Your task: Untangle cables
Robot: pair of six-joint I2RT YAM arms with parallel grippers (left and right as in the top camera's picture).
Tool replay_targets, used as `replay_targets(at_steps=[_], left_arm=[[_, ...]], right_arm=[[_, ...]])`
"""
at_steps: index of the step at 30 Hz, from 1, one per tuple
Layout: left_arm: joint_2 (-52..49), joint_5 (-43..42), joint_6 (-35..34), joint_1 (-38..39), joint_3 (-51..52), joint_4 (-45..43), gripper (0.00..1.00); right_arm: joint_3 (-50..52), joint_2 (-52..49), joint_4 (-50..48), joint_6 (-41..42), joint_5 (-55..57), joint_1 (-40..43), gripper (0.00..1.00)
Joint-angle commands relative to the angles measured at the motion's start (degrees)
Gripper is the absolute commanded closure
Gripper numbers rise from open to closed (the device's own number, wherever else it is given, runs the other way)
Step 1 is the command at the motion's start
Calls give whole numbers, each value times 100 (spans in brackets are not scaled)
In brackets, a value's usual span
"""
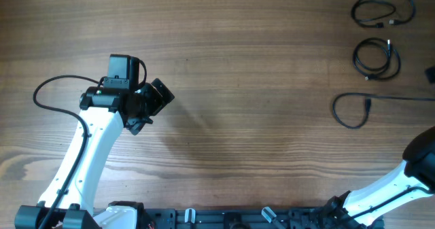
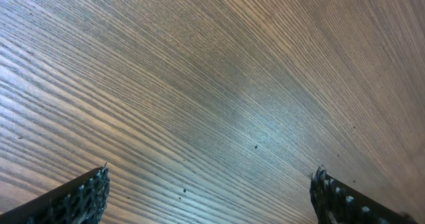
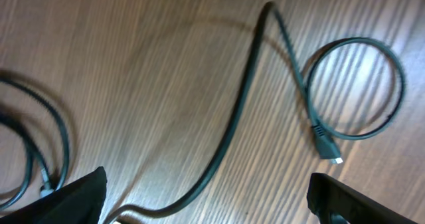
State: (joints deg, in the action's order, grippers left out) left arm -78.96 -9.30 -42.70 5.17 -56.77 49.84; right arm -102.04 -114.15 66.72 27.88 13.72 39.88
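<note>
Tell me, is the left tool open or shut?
Open. The left tool has its two fingers far apart, at the bottom corners of its wrist view, with only bare table between them.

From the left gripper rightward, the middle of the bench is bare wood, free for passage between the near and far edges. Toward the right edge the way is blocked in three places: a coiled cable at the far right corner, a second coil just nearer, and a looped cable running off the right edge.
</note>
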Motion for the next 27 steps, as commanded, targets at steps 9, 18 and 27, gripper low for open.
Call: replay_targets(at_steps=[9, 18, 27], left_arm=[[-55, 37, -13, -15, 52, -15, 0], [-57, 39, -13, -15, 52, -22, 0], [-57, 39, -15, -15, 52, -42, 0]], right_arm=[[894, -76, -1438, -682, -444, 15, 64], [896, -76, -2085, -1456, -1172, 22, 96], [896, -76, -2216, -1226, -1576, 15, 95]])
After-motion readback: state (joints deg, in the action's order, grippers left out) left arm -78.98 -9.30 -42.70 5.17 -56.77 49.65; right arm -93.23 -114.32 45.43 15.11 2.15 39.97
